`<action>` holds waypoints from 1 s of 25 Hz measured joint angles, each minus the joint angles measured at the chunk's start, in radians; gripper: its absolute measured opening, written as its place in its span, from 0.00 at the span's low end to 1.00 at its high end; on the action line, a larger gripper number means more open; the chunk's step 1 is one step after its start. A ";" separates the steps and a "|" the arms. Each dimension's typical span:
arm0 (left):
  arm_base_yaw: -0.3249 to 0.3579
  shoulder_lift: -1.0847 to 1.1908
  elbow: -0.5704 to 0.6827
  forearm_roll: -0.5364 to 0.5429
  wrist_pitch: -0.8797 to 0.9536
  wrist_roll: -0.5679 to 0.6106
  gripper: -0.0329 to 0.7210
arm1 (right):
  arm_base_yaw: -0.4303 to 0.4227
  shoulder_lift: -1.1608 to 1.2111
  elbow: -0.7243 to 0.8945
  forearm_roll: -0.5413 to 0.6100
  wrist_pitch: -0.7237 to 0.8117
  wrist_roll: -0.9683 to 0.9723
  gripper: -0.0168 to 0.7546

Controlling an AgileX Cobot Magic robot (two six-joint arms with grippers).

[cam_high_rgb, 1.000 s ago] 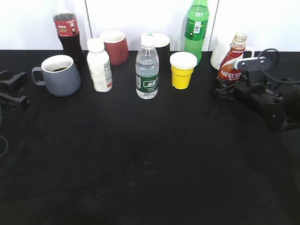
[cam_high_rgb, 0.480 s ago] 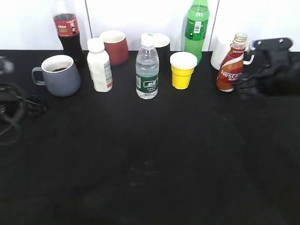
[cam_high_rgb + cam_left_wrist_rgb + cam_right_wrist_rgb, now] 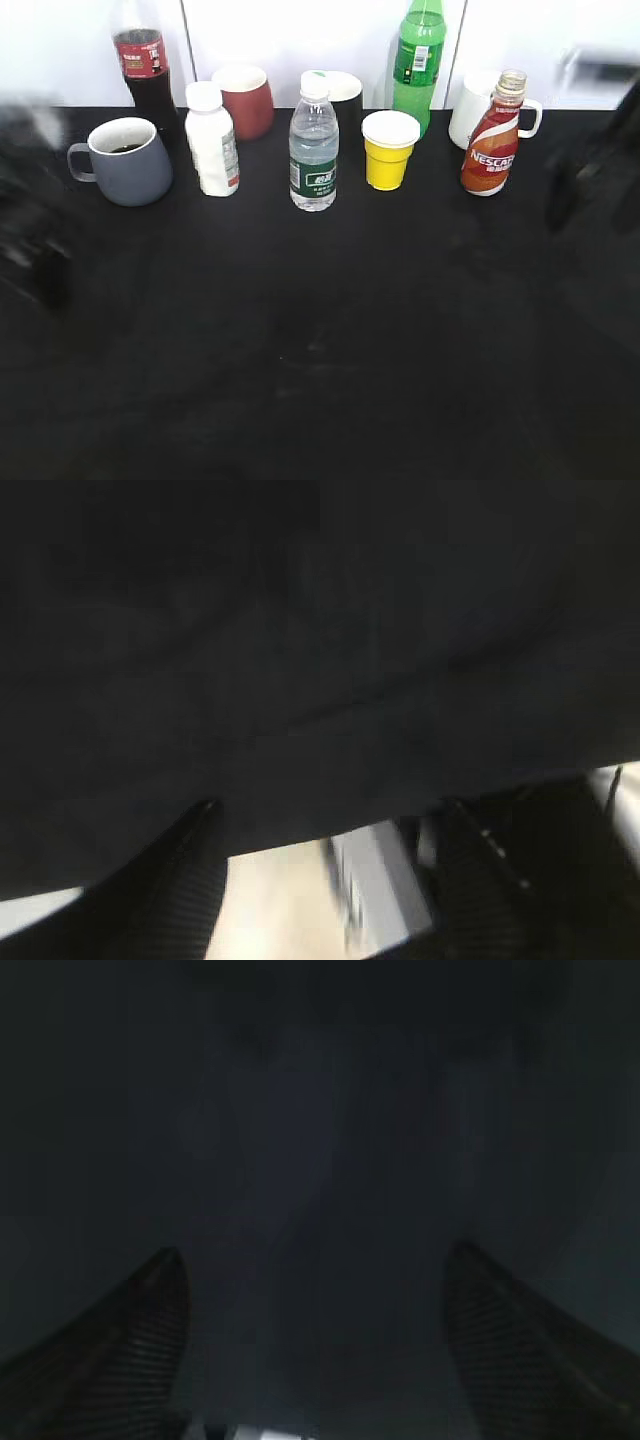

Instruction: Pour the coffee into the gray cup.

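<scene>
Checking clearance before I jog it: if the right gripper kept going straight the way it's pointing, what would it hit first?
Probably the black tablecloth. The right wrist view shows the right gripper open and empty, with only dark cloth ahead between its fingertips; no bottle or cup is in that line. Depth is unclear because the frame is blurred.

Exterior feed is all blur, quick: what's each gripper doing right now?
Left gripper: open, holding nothing.
Right gripper: open, holding nothing.
</scene>
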 joint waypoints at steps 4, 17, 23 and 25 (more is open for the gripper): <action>0.000 -0.364 -0.001 0.008 0.005 0.001 0.69 | 0.000 -0.305 0.000 0.004 0.080 -0.002 0.79; 0.000 -1.252 0.500 0.135 -0.067 0.004 0.69 | 0.000 -1.334 0.592 -0.164 0.028 0.083 0.78; 0.000 -1.251 0.532 0.132 -0.138 0.011 0.69 | 0.000 -1.378 0.745 -0.181 -0.013 0.098 0.78; 0.000 -1.251 0.532 0.131 -0.138 0.012 0.69 | 0.000 -1.378 0.745 -0.181 -0.017 0.098 0.78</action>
